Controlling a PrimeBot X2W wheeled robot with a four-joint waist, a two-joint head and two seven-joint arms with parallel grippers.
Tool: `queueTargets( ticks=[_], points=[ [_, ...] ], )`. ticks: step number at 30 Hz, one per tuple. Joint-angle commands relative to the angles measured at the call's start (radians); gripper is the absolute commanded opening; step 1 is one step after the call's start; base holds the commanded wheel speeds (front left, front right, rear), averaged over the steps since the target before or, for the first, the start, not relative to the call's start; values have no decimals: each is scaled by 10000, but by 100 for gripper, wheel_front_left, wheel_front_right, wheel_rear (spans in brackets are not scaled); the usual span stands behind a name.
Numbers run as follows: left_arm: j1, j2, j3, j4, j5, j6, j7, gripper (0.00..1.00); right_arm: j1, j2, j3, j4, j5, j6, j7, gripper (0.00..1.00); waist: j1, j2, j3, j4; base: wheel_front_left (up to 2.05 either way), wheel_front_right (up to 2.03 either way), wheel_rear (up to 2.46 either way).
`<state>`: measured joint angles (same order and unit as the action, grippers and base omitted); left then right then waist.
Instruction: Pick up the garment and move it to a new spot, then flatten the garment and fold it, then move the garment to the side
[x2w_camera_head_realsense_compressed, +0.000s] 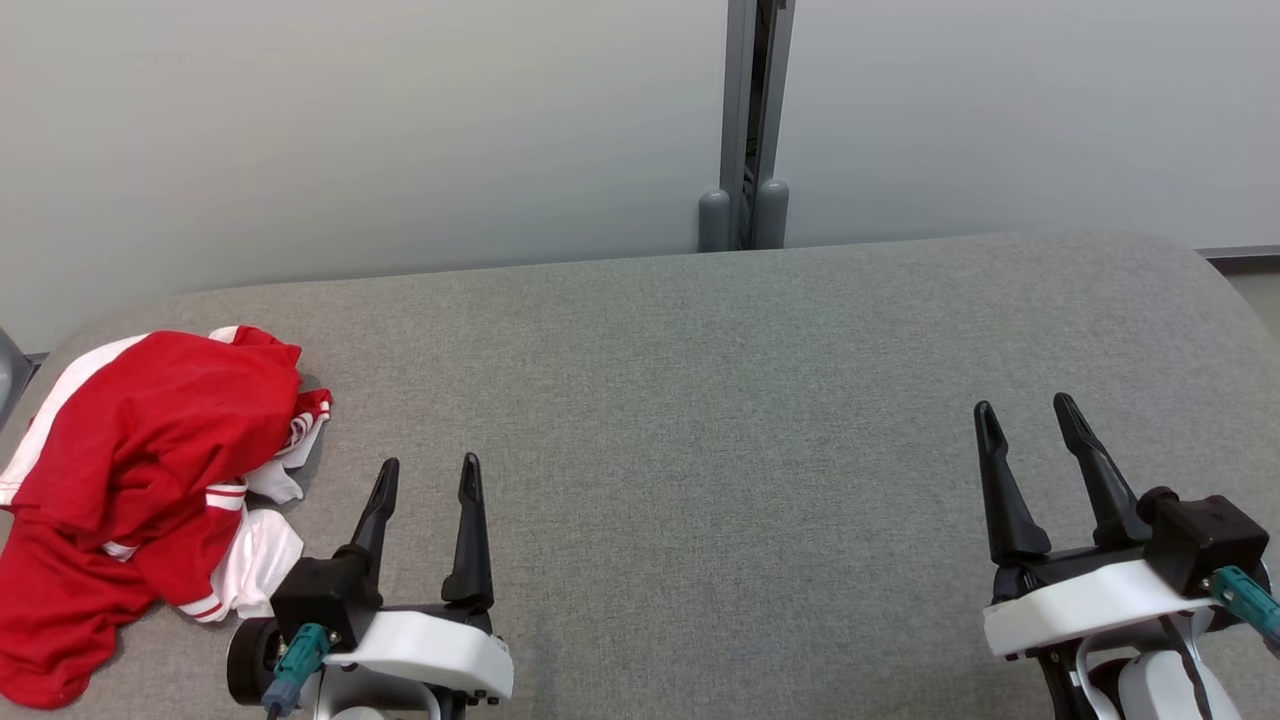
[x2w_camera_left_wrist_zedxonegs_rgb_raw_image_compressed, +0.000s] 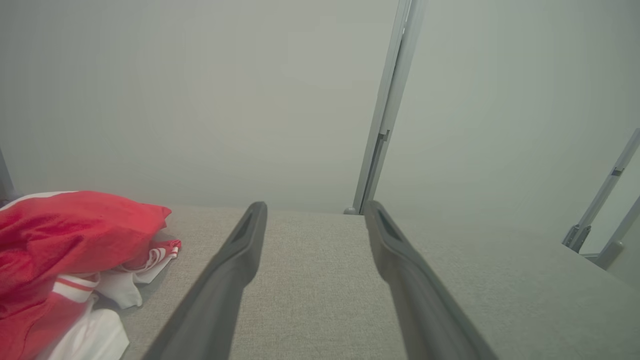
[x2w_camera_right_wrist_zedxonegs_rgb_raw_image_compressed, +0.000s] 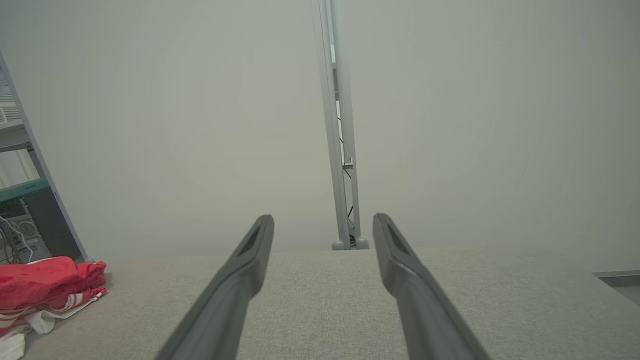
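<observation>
Grey surface (x2w_camera_head_realsense_compressed: 700, 400): crumpled red garment (x2w_camera_head_realsense_compressed: 130, 480), long axis near-to-far.

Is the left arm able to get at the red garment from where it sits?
Probably yes: the garment lies crumpled just left of the open left gripper, nothing between them on the table.

Garment (x2w_camera_head_realsense_compressed: 140, 470): thin, soft red cloth with white striped trim, creased and faintly lustrous; the table (x2w_camera_head_realsense_compressed: 700, 400) beneath is covered in a grey woven textile of coarse, matt, slightly heathered grain. Left gripper (x2w_camera_head_realsense_compressed: 430, 462) and right gripper (x2w_camera_head_realsense_compressed: 1023, 402): fingers of dark, matt, smooth-sided plastic, set in matt black mounts above glossy white moulded shells, each with a teal plastic connector (x2w_camera_head_realsense_compressed: 300, 650). Wall panels (x2w_camera_head_realsense_compressed: 350, 130): smooth, matt, pale grey, joined by a grey-painted metal post (x2w_camera_head_realsense_compressed: 745, 120) with a satin sheen.
</observation>
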<state>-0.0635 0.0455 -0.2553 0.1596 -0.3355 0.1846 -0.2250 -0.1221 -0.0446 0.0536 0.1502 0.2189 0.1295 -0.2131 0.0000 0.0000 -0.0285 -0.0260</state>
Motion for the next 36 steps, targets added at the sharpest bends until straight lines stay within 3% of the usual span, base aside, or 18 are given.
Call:
queueTargets(
  ticks=[1,14,36],
  points=[
    [31,59,-44,13,216,-69,-76,100,-1,-69,26,26,-204,18,-135,100,0,0,-8,-6,0,0,0],
    [108,69,-220,282,842,-5,-298,100,-59,-84,306,823,56,19,-394,100,0,0,-52,-48,0,0,0],
    [59,74,-305,805,936,77,-413,100,-286,-91,108,1786,-381,20,-543,100,0,0,-119,8,0,0,0]
  ],
)
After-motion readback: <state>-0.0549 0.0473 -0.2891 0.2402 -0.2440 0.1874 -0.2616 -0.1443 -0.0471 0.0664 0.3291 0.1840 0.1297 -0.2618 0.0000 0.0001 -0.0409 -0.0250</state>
